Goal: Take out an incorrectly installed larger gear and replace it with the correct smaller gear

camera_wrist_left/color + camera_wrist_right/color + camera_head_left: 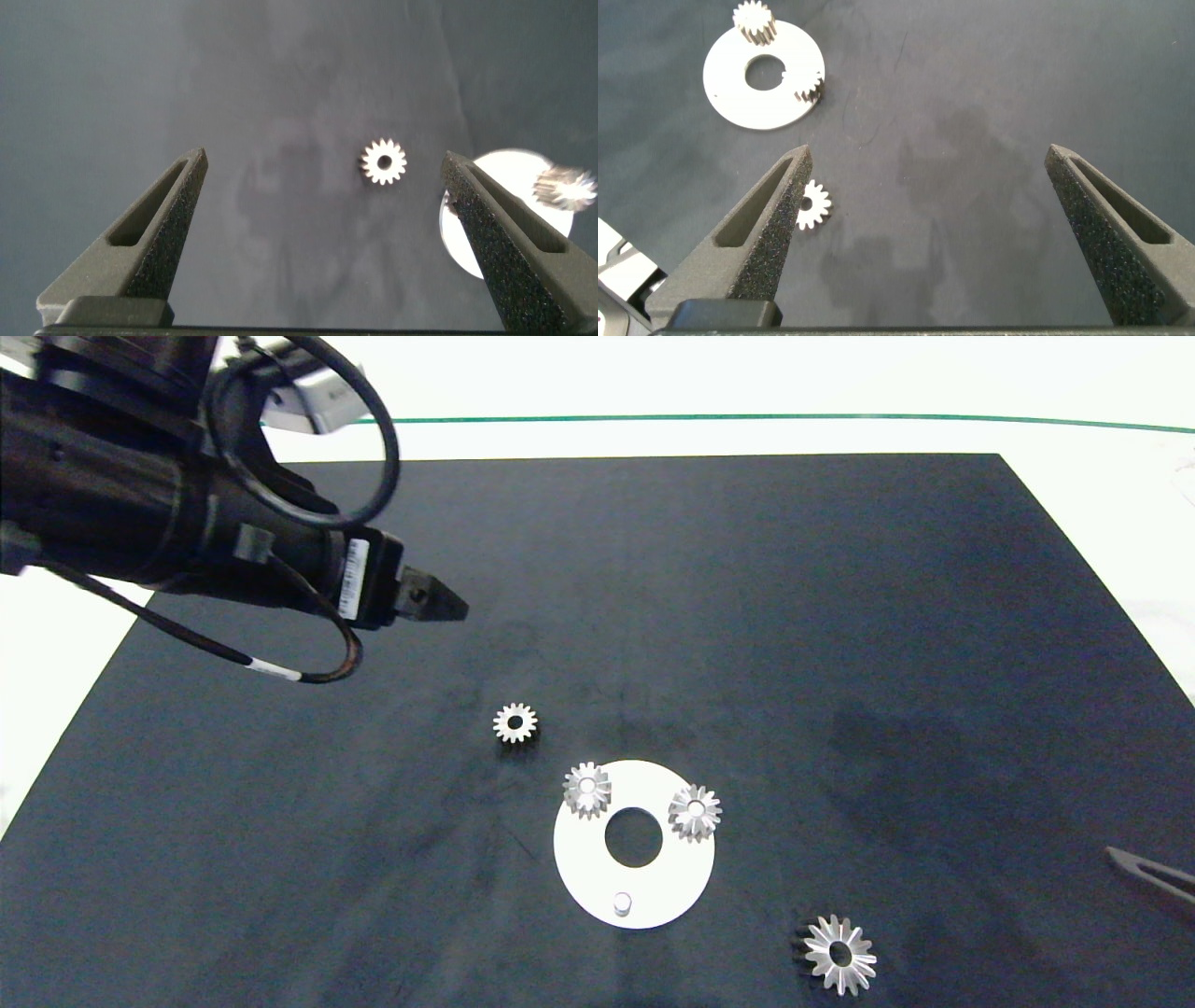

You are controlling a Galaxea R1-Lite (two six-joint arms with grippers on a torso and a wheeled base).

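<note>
Left gripper (322,201), jaws spread, hovers above the smaller gear (515,722); the larger gear (839,954) lies off the white disc (597,873)

The head view looks down from above; both closer wrist views share its white disc (653,887).

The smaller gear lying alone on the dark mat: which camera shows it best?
The left wrist view: the smaller gear sits centred and unobstructed, teeth and hole distinct. The head view shows it clearly but tiny. The right wrist view does not show it.
</note>
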